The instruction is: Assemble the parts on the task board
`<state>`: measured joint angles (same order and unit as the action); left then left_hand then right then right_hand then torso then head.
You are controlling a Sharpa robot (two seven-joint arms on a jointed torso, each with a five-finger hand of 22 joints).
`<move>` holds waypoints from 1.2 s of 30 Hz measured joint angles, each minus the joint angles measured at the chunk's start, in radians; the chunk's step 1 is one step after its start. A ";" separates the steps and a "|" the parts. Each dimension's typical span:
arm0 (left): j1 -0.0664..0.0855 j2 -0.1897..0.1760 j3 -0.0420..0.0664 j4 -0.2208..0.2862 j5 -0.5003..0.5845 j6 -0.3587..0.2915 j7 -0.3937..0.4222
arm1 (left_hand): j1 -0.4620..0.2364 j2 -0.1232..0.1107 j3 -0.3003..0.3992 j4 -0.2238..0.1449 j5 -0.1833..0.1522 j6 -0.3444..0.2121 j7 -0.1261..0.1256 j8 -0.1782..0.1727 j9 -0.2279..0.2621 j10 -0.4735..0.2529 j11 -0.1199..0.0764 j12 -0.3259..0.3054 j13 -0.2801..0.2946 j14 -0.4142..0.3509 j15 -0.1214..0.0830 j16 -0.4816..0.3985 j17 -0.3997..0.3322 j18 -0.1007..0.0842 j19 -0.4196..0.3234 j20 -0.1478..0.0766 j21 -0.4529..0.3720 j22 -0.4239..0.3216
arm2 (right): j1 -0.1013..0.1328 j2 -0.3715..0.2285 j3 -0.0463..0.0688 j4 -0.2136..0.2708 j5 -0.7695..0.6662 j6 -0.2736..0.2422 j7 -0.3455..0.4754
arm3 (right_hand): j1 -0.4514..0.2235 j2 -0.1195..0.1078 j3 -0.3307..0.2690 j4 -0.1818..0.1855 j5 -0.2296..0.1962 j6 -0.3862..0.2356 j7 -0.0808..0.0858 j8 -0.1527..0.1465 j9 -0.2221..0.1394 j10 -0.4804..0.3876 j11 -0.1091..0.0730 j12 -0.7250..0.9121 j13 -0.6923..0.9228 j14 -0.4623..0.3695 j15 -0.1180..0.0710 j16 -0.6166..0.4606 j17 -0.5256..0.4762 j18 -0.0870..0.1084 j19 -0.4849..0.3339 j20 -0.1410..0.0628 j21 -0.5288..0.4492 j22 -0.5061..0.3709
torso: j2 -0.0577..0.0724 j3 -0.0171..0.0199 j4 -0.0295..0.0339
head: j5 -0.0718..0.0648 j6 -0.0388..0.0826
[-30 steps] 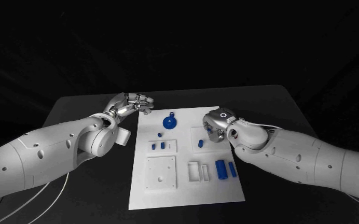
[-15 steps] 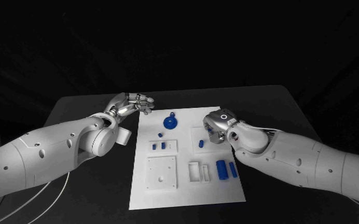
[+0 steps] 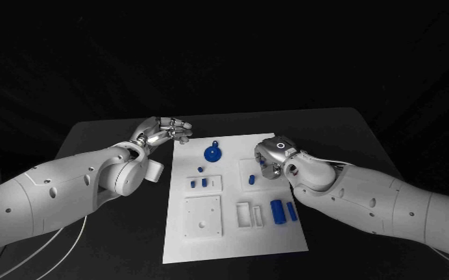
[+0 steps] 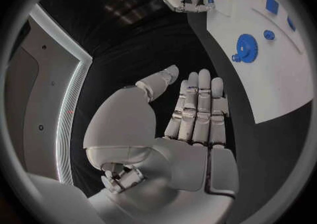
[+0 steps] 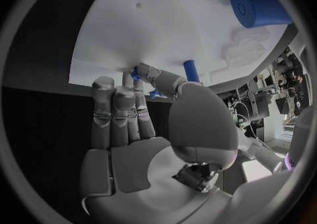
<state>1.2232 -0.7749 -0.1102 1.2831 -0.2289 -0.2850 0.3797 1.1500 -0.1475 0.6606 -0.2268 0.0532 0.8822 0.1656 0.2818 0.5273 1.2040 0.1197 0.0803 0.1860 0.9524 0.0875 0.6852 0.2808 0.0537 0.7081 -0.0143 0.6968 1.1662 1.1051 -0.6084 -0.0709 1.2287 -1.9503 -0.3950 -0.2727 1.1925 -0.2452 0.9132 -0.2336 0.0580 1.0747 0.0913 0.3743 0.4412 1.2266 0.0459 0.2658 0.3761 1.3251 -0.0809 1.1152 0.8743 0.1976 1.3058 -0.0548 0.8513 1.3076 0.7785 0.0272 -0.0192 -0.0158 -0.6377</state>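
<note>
White rectangular task board [image 3: 234, 241] lying mid-desk on the black desk [image 3: 112, 131], left robot hand [image 3: 165, 129] hovering off the board's far left corner, fingers apart and holding nothing, right robot hand [image 3: 271, 158] at the board's right edge pinching a small blue peg [image 5: 137, 73], round blue gear [image 3: 213, 153] lying near the board's far edge, short blue cylinder [image 3: 277, 210] sitting towards its near right corner.

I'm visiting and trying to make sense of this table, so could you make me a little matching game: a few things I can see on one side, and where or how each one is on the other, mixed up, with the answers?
Things
1. blue gear
2. left hand
3. right hand
4. thick blue cylinder

Places or states
A. lying near the board's right edge, toward the robot
B. off the task board, over the black table, holding nothing
C. fingertips at a small blue part on the board
D. lying flat near the board's far end

Pairs: 1-D, 2-B, 3-C, 4-A
</note>
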 measured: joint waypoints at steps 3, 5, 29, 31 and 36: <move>0.000 0.000 0.000 -0.004 0.000 0.000 0.000 | 0.000 0.000 0.000 0.000 0.000 0.000 0.000 0.000 0.000 0.000 0.000 0.000 0.000 0.000 0.000 0.000 0.001 0.000 0.000 0.000 0.000 0.001 | -0.002 -0.005 0.011 0.007 0.007 0.000 0.001 | 0.000 0.000 0.000 0.000 0.000 0.000 0.000 0.000 0.000 0.002 -0.002 -0.001 0.002 -0.002 -0.002 0.000 0.000 0.000 -0.001 -0.001 0.000 0.000 | 0.000 -0.0005 0.0000 | 0.002 0.001; 0.000 0.000 0.000 -0.007 0.000 0.000 0.000 | 0.000 0.000 0.000 0.000 0.000 0.000 0.000 0.000 0.000 0.000 0.000 0.000 0.000 0.002 -0.002 -0.004 0.002 0.000 0.000 0.000 0.000 0.001 | -0.001 -0.009 0.020 0.014 0.013 0.000 0.001 | 0.000 0.000 0.000 0.001 0.000 0.000 0.000 0.000 0.000 0.002 -0.002 -0.001 0.003 -0.002 -0.002 0.000 0.000 0.000 -0.002 -0.002 0.000 0.000 | 0.000 -0.0007 -0.0001 | 0.002 0.001; 0.000 -0.003 0.000 -0.009 0.002 -0.004 0.000 | 0.000 0.000 -0.005 0.000 0.000 0.000 0.000 0.000 -0.001 0.000 0.000 -0.004 0.000 0.004 -0.004 -0.008 0.006 -0.001 0.000 0.000 -0.004 0.002 | 0.005 -0.071 0.050 0.200 0.082 -0.047 0.021 | 0.004 -0.004 0.006 0.006 0.000 0.000 0.000 0.000 -0.001 0.002 -0.002 -0.004 0.010 -0.001 -0.005 0.000 0.001 0.000 0.002 -0.005 0.004 0.000 | 0.000 -0.0007 -0.0012 | 0.016 0.005; 0.000 -0.002 0.000 -0.008 0.002 -0.007 0.000 | 0.000 0.000 -0.005 0.000 0.000 0.000 0.000 0.000 -0.001 0.000 0.000 -0.004 -0.001 0.004 -0.004 -0.008 0.006 -0.001 0.000 0.000 -0.004 0.002 | 0.004 -0.068 0.050 0.219 0.093 -0.058 0.028 | 0.004 -0.004 0.006 0.006 0.000 0.000 0.000 0.000 -0.001 0.002 -0.002 -0.004 0.010 -0.001 -0.005 0.000 0.001 0.000 0.002 -0.004 0.004 0.000 | -0.001 -0.0001 -0.0012 | 0.021 0.005; 0.000 0.003 0.000 -0.011 0.005 -0.017 0.000 | -0.003 -0.003 -0.005 0.000 0.000 0.000 0.000 0.000 -0.001 0.000 0.000 -0.004 -0.001 0.004 -0.004 -0.008 0.008 -0.002 0.000 0.000 -0.004 0.003 | -0.005 -0.050 0.050 0.246 0.112 -0.073 0.044 | 0.004 -0.004 0.009 0.009 0.000 0.000 0.000 0.000 -0.001 0.002 -0.002 -0.005 0.009 -0.001 -0.005 0.000 0.001 0.000 0.002 -0.004 0.004 0.000 | -0.001 -0.0001 -0.0006 | 0.036 0.006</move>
<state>1.2232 -0.7720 -0.1102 1.2725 -0.2237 -0.3018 0.3800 1.1468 -0.1506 0.6551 -0.2268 0.0532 0.8823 0.1657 0.2818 0.5266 1.2041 0.1196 0.0765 0.1852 0.9560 0.0838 0.6775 0.2886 0.0521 0.7080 -0.0142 0.6929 1.1689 1.1004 -0.6582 -0.0204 1.4744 -1.8386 -0.4685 -0.2289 1.1965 -0.2493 0.9218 -0.2248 0.0578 1.0745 0.0914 0.3741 0.4405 1.2282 0.0443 0.2612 0.3856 1.3239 -0.0858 1.1151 0.8750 0.1978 1.3075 -0.0592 0.8555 1.3073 0.7771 0.0271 -0.0198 0.0206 -0.6313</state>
